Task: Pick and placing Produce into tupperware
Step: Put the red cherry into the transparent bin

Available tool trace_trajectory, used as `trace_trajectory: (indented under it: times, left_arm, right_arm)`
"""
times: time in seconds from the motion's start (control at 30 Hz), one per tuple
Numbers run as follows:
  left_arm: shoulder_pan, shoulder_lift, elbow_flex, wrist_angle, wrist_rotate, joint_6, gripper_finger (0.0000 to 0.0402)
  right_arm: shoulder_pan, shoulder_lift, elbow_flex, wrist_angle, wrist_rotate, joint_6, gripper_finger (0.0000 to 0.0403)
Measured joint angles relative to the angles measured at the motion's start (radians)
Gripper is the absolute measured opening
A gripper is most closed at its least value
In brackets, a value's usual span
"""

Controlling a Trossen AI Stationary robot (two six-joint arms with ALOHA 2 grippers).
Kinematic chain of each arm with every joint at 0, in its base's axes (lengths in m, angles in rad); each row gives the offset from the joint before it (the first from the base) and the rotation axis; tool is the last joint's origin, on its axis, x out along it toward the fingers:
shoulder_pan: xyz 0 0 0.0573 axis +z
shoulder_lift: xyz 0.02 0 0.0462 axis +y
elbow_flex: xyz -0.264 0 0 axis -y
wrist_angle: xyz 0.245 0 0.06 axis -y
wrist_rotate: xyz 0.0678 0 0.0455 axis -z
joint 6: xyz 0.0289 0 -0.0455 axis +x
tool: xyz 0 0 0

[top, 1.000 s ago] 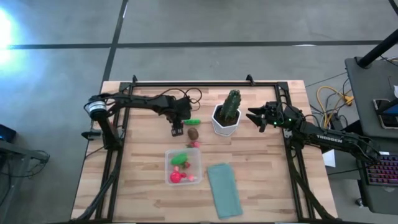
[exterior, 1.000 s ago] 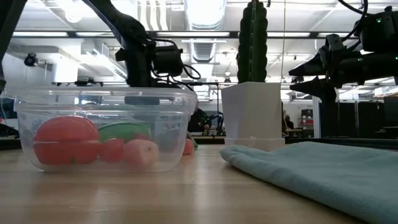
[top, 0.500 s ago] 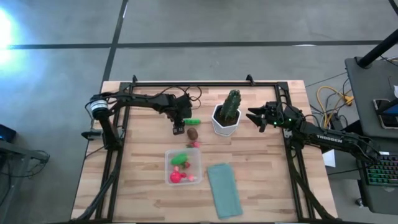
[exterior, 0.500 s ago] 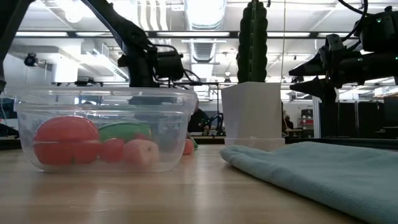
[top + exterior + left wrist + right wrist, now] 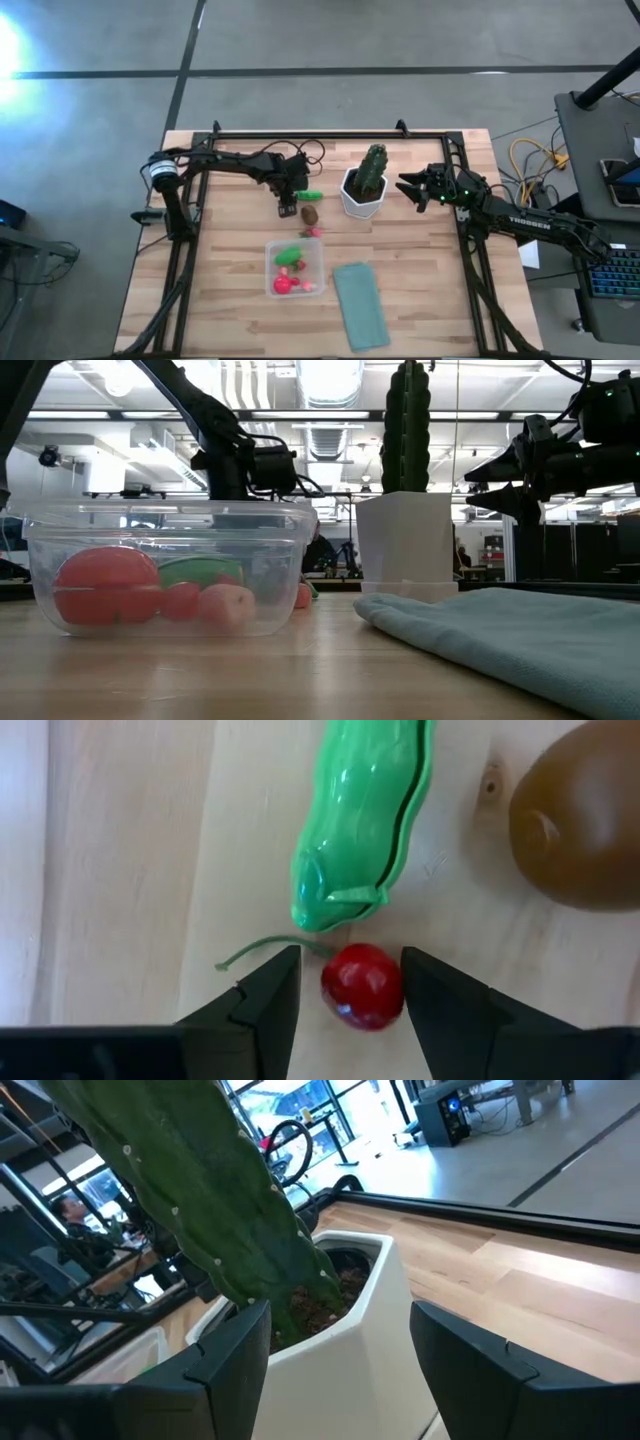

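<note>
My left gripper [image 5: 295, 197] [image 5: 350, 985] points down at the table, open, its fingers on either side of a small red cherry [image 5: 362, 985] with a thin green stem. Whether they touch it I cannot tell. Beside the cherry lie a green pea pod [image 5: 365, 820] [image 5: 309, 194] and a brown round fruit [image 5: 585, 815] [image 5: 311, 213]. A tiny red piece [image 5: 313, 232] lies nearer the tupperware [image 5: 295, 267] [image 5: 165, 570], which stands on the table holding a red round fruit [image 5: 105, 585], a green piece and pink pieces. My right gripper [image 5: 405, 187] [image 5: 340, 1340] hangs open beside the cactus pot.
A tall green cactus in a white pot [image 5: 362, 193] [image 5: 405, 540] stands between the two grippers. A flat teal-green sheet [image 5: 360, 305] lies near the table's near edge, right of the tupperware. Black frame rails [image 5: 330, 134] run along the far edge and both sides.
My left gripper has edged a little toward the table's right, closer to the pea pod's end. Nothing else has moved.
</note>
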Motion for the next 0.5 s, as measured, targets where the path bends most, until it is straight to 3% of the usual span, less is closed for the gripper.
trace_trajectory:
  times: [0.17,0.5]
  left_arm:
    - [0.0,0.0,0.0,0.0,-0.003,-0.013,0.0154]
    - [0.0,-0.001,0.001,-0.031,-0.003,-0.012,0.0071]
  right_arm:
    - [0.0,0.0,0.0,0.0,0.0,0.0,0.0233]
    - [0.0,0.0,0.0,0.0,0.0,0.0,0.0233]
